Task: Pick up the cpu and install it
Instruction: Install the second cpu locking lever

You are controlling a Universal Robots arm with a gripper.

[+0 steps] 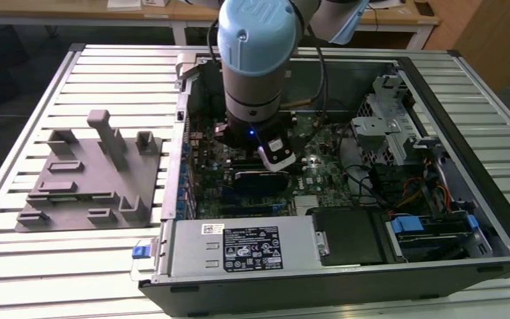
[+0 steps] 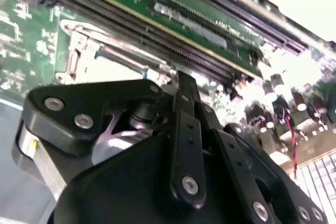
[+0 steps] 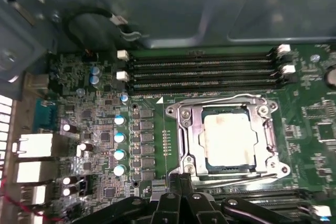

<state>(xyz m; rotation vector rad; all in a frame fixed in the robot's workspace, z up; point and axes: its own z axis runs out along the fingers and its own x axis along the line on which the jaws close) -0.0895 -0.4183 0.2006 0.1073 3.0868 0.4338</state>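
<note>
Reaching down into the open computer case [image 1: 467, 199], the arm holds its gripper [image 3: 178, 182] just beside the metal socket frame [image 3: 184, 129] on the green motherboard [image 3: 94, 129]. The fingers [image 2: 185, 124] are pressed together, holding nothing. The cpu [image 3: 231, 137] already lies flat inside that socket.

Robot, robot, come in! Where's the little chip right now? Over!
Gripper low over the motherboard, next to the socket. Cpu sitting in the socket, nothing holding it. Grey tray off to the side. Nothing in the way. Over.
</note>
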